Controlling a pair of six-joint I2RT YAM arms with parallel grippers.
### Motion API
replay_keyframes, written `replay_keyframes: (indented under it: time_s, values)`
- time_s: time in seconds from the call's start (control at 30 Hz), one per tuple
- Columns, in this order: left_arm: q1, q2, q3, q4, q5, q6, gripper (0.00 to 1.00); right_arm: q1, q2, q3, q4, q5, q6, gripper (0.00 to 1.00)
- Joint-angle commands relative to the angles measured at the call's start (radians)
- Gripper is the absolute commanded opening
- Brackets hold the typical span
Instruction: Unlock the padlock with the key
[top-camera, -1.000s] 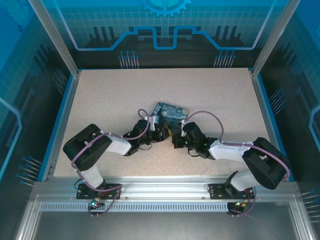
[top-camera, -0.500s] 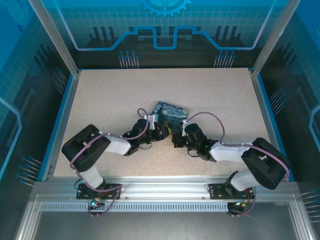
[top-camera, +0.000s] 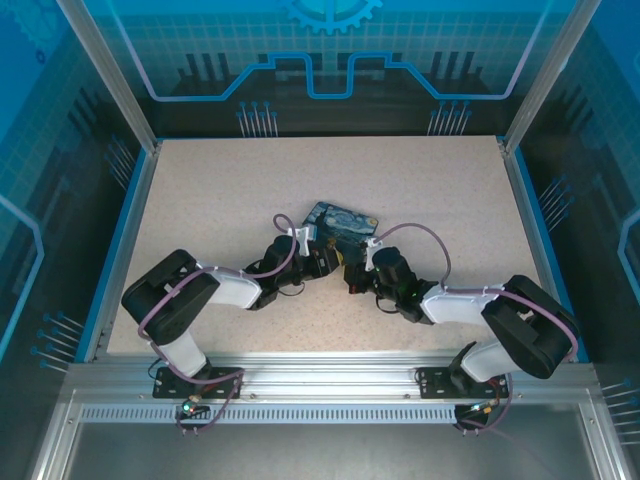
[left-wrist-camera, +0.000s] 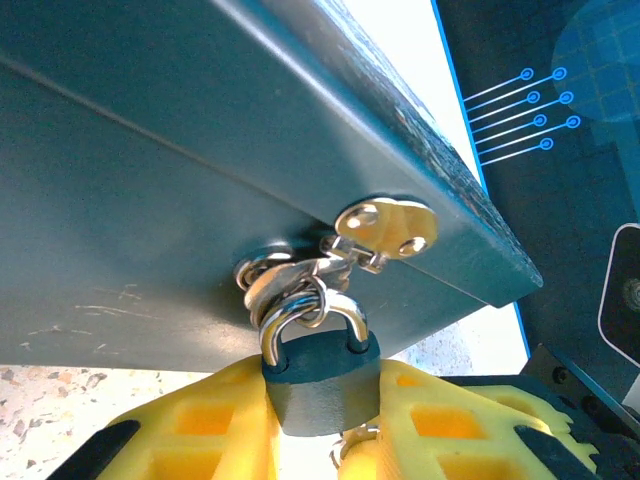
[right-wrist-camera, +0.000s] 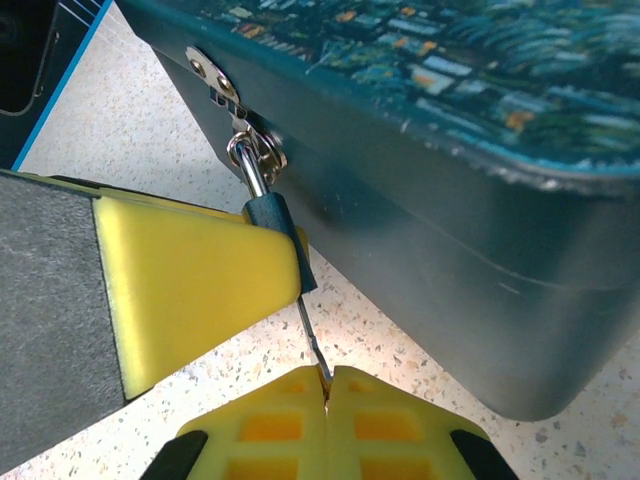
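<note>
Nearest, the right pincer (right-wrist-camera: 327, 385) is clenched on the end of the key (right-wrist-camera: 311, 338). The key's thin blade runs up to the underside of the padlock (left-wrist-camera: 318, 365). It looks to be at or just inside the keyhole, but how deep it sits cannot be told. The left pincer (left-wrist-camera: 322, 392) grasps the padlock's dark body from both sides. The shackle is threaded through the ring of the latch (left-wrist-camera: 385, 228) on the near wall of the tin (right-wrist-camera: 480, 200), which sits beyond, around the middle of the desk (right-wrist-camera: 400, 350). The step in hand is probably seating and turning the key. To do it well, brace the body with the left, line the blade up with the keyhole and push it fully home. Then twist gently, so the thin blade neither bends nor slips.
</note>
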Motion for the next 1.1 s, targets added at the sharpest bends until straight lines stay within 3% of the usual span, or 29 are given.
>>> replay_keyframes:
  time_s: [0.0,0.53,0.8,1.07]
  values:
    - [-0.014,-0.030,0.028,0.002,0.050,-0.009,0.25,-0.006,-0.005,0.004,0.168,-0.009,-0.065,0.01]
    - [-0.016,-0.033,0.045,-0.015,0.057,-0.012,0.25,-0.009,-0.013,-0.005,0.197,0.017,-0.148,0.01]
    - [-0.016,-0.028,0.045,-0.015,0.058,-0.020,0.25,-0.046,0.004,-0.023,0.336,-0.063,-0.096,0.01]
    - [-0.020,-0.024,0.045,-0.015,0.059,-0.022,0.25,-0.057,0.014,-0.013,0.340,-0.074,-0.110,0.01]
